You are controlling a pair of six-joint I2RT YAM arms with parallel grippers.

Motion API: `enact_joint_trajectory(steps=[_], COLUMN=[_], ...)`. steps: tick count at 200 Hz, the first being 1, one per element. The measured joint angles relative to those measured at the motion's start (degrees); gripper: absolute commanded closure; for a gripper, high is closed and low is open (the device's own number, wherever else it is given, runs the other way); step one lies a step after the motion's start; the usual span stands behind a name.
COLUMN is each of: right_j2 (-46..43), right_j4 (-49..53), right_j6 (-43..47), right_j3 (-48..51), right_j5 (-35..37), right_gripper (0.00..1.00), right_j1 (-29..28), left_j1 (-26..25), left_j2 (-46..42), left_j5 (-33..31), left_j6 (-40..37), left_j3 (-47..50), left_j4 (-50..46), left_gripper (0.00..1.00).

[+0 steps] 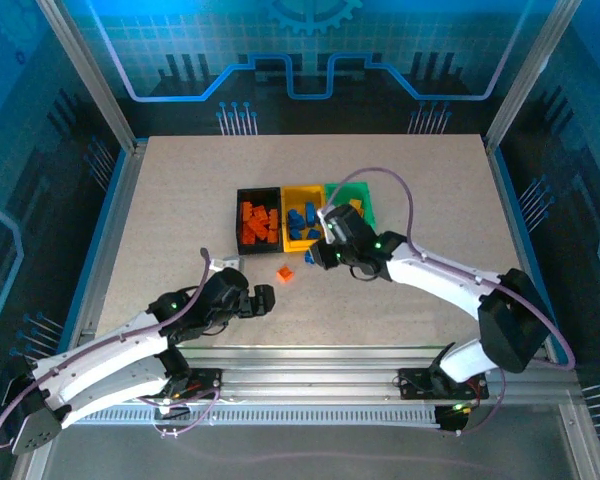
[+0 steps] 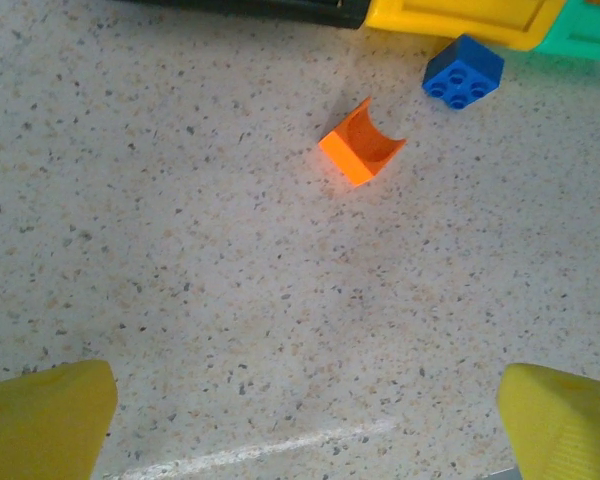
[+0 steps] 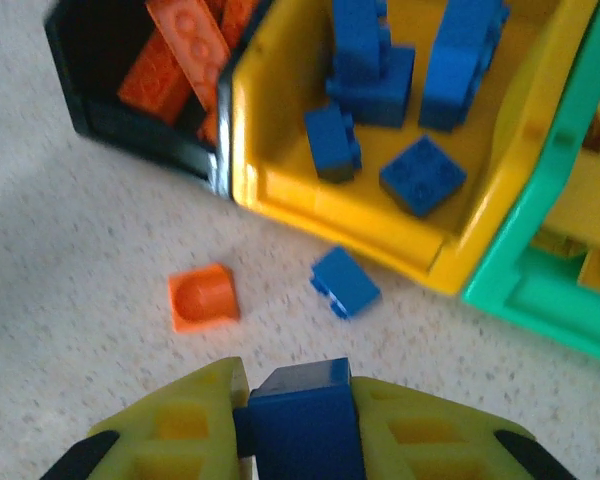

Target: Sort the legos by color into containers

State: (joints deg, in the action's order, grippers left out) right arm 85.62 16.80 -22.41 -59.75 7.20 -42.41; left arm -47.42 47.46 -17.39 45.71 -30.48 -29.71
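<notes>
The left gripper (image 1: 263,298) hangs low over the tabletop (image 1: 180,200) toward its near edge, left of centre, jaws spread wide and empty. Its yellow fingertips (image 2: 42,415) frame bare surface in the left wrist view.

Around the middle of the tabletop stands a row of three bins, touching side by side. The black bin (image 1: 239,222) on the left holds orange bricks (image 3: 180,50). Just short of it, on the near side, lies a loose orange brick (image 2: 360,145), hollow side up. It looks light, rigid and smooth, so a pinch across its two flat outer walls should hold. It may skate on the table if nudged.

The yellow bin (image 3: 242,130) in the middle holds blue bricks (image 3: 420,175), and a loose blue brick (image 3: 345,282) rests just outside its near wall.

The right gripper (image 3: 298,400) is clenched on a gripped blue brick (image 3: 305,425) — squeezed across opposite faces, lifted near the yellow bin's near wall. Hard plastic like this will not crush, though a shallow hold could let it twist.

The green bin (image 3: 540,290) on the right holds yellow bricks (image 3: 590,200).

The surface is speckled beige and flat — framed by aluminium posts and blue circuit-patterned wall panels.
</notes>
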Motion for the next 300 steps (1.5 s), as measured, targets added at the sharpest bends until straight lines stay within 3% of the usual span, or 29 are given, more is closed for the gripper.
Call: enact_joint_trajectory(steps=[78, 110, 134, 177, 229, 264, 300], right_j2=[27.8, 34.0, 33.9, 25.0, 7.8, 8.2, 14.1], right_j4=[5.7, 9.3, 10.2, 8.7, 5.0, 3.7, 1.1], right_j6=[-2.4, -3.0, -2.7, -2.2, -5.4, -10.8, -16.1], right_j3=[-30.2, -36.6, -37.5, -30.2, -11.8, -2.9, -1.6], right_j5=[3.7, 4.2, 3.9, 3.8, 5.7, 9.3, 13.2], right_gripper=[0.77, 0.48, 0.4, 0.35, 0.31, 0.29, 0.28], right_j1=[5.5, 6.9, 6.7, 5.4, -3.0, -7.2, -8.5], left_j1=[0.0, 0.0, 0.0, 0.0, 0.2, 0.5, 0.5], left_j2=[-0.8, -1.8, -2.7, -3.0, -3.8, -4.0, -4.0], left_j5=[0.3, 0.3, 0.3, 0.3, 0.2, 0.2, 0.2], left_j6=[2.5, 3.0, 3.5, 3.5, 3.5, 3.5, 3.5], left_j3=[1.1, 1.7, 1.7, 1.7, 1.7, 1.7, 1.7], left_j4=[0.0, -0.2, -0.3, -1.1, -1.7, -1.8, -1.8], left_gripper=[0.01, 0.01, 0.01, 0.01, 0.01, 0.01, 0.01])
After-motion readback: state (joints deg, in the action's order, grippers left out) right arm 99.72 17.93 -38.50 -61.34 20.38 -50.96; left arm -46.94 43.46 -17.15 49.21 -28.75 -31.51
